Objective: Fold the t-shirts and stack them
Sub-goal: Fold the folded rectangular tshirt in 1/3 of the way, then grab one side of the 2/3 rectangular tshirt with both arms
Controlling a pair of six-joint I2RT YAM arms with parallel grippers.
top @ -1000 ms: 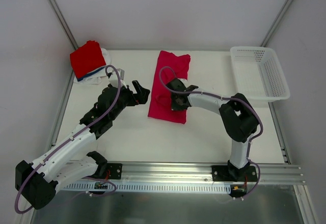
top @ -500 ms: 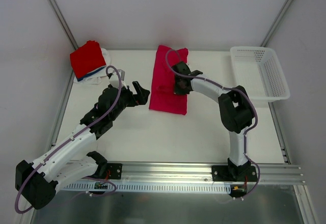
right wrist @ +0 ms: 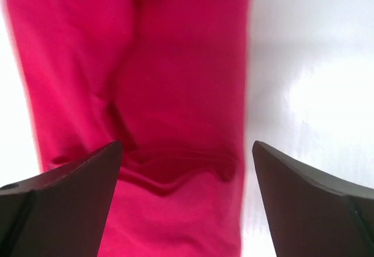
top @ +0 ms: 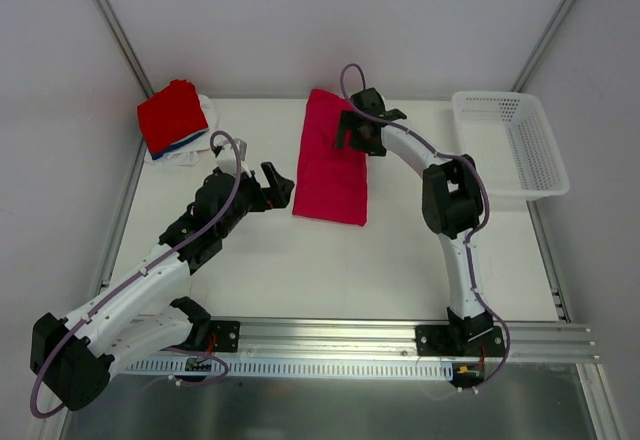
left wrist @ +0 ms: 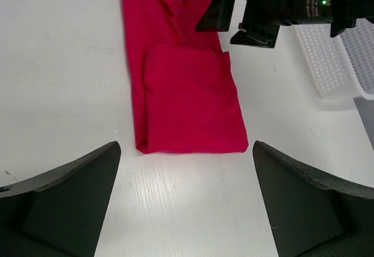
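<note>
A crimson-pink t-shirt (top: 332, 165) lies in the middle of the white bench (top: 300, 270), folded lengthwise into a long, narrow strip that runs from the far edge toward the arms. Its cloth is soft and matte. The near end is doubled over into a roughly square flap with straight edges and a blunt, squared-off hem, while the far part shows shallow rumples and a curved crease. The bench surface is smooth, with a faint streaky grain in the left wrist view. The right end effector (top: 352, 140), black and hard-edged, hangs over the far half of the strip toward its right side, its two wedge-shaped fingers spread wide with nothing between them. Whether the tips touch the cloth cannot be told, as its own camera view is blurred. The left end effector (top: 283, 188) is just left of the strip's near half and apart from it. Its dark tapered fingers are likewise spread wide and empty, pointing toward the shirt. In the far left corner sits a stack of folded shirts (top: 172, 115): a bright red one on top, a thin blue edge below it, and white cloth spilling out beneath and to the right. At the far right a white plastic mesh basket (top: 512, 194), rectangular with perforated walls, stands well apart from the strip.
</note>
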